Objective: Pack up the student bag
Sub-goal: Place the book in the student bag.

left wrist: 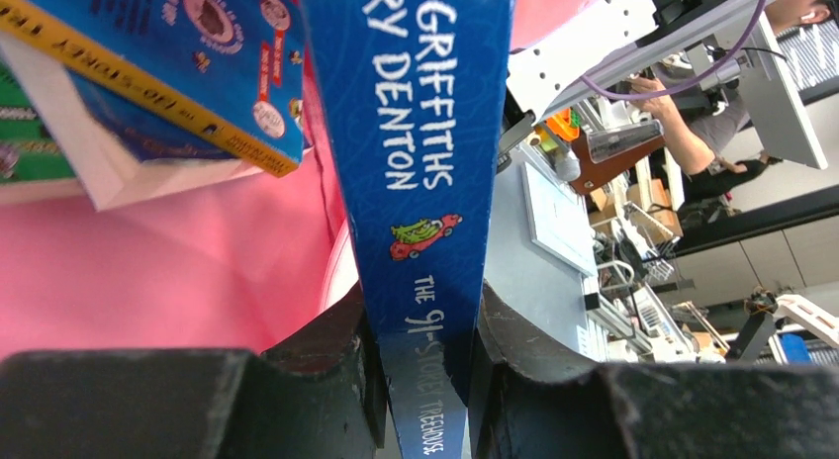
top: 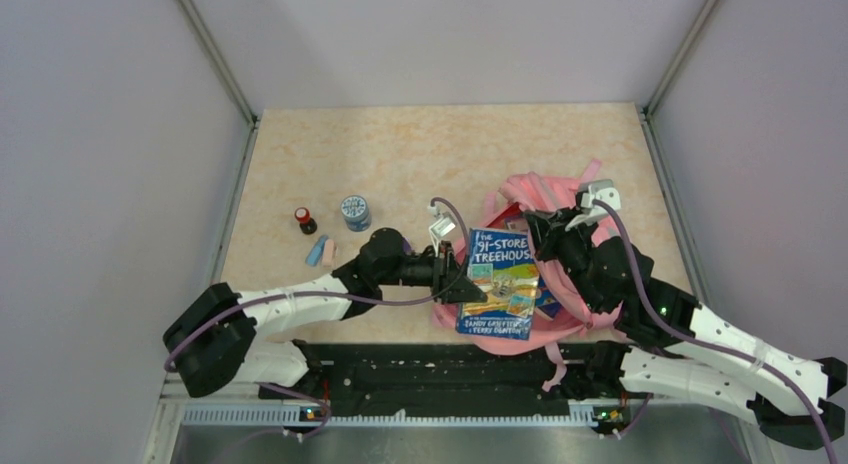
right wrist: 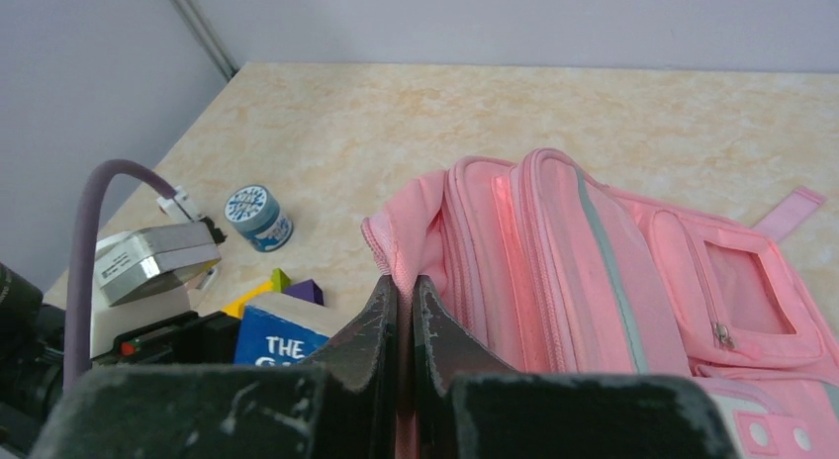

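Now the left gripper (left wrist: 425, 380) is clamping the blue book (top: 500, 284) by its spine over the student bag (top: 530, 189), which is lying near-right on the table (top: 400, 154). The right gripper (right wrist: 404, 296) is pinching the bag's pink rim.

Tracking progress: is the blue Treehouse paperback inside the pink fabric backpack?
Out: the blue Treehouse paperback lies over the pink fabric backpack, whole cover showing, spine clamped in the left hand.
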